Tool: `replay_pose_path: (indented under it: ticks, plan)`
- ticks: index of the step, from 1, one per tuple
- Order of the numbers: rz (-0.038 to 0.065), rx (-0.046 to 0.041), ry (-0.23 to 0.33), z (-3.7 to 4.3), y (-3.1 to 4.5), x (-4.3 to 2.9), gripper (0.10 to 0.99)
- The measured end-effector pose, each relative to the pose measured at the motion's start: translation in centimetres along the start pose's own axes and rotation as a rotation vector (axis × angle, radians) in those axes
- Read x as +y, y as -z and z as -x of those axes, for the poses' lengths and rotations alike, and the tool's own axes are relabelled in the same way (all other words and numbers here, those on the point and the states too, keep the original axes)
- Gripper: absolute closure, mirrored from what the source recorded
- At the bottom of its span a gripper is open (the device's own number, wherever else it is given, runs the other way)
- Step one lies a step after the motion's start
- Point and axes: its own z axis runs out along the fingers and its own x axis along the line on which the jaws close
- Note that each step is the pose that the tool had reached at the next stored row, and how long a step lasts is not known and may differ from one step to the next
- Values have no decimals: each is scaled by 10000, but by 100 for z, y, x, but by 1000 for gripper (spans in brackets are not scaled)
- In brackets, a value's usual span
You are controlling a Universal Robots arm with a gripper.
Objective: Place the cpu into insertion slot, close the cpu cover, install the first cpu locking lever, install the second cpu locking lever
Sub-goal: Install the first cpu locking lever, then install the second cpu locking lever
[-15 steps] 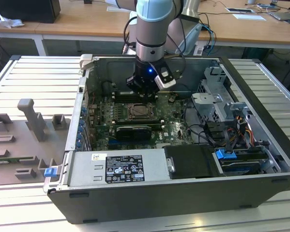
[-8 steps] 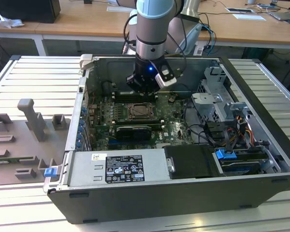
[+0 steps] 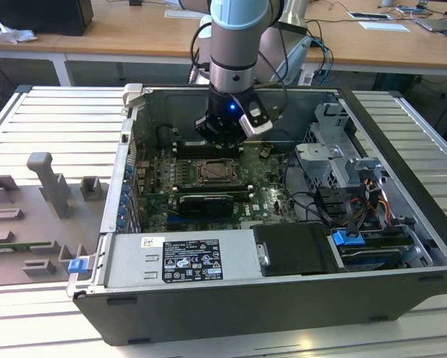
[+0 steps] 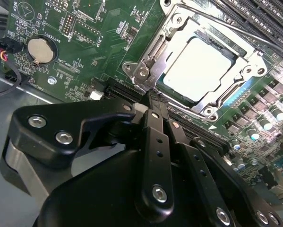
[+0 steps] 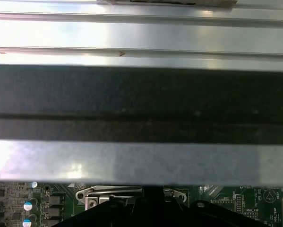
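One arm, working inside the open PC case (image 3: 402, 246) on the table (image 3: 29, 112).

Left to right in the exterior view: grey fixture blocks (image 3: 48, 190) at left of frame, well apart from the work. Case fills centre and right. Gripper (image 3: 222, 142) hangs at upper centre, just above the insertion slot (image 3: 216, 173) on the green motherboard (image 3: 268, 195). Black card (image 3: 201, 203) sits just below the slot in frame. Drive cage and cabling (image 3: 342, 186) at right.

Second wrist view: coin cell (image 4: 39, 50) upper left. Gripper (image 4: 150, 97) fingers look pressed together, tip touching or just beside the silvery lever hardware at the slot's corner; can't tell if it's actually pinching anything. The cpu (image 4: 198, 68) lies flat in the slot, upper right of frame, with the cpu cover (image 4: 235, 52) down around it, so seating and cover look done and this reads as lever work.

Risks, my read:
- tip slides off the thin lever, lever springs back, unlatched
- tip skids onto the board, hits small parts near the socket
- push off-axis bends the lever or shifts the cover
- lever misses its hook, cover not clamped
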Motion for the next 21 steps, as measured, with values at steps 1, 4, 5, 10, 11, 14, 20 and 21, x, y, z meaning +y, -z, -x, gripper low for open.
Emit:
replay_pose_path:
  ticks: [1, 4, 5, 10, 11, 14, 20, 21]
  plan:
    - [0, -1, 0, 0, 0, -2, 980]
    - [-1, 0, 0, 0, 1, -9, 980]
    - [-1, 0, 1, 0, 1, -13, 980]
    - [0, 0, 1, -1, 3, -39, 980]
    - [0, 0, 0, -1, 4, -43, 980]
    - [-1, 0, -2, -1, 4, -47, 980]
    - [0, 0, -1, 1, 127, -38, 980]
    - [0, -1, 0, 1, 170, -34, 980]
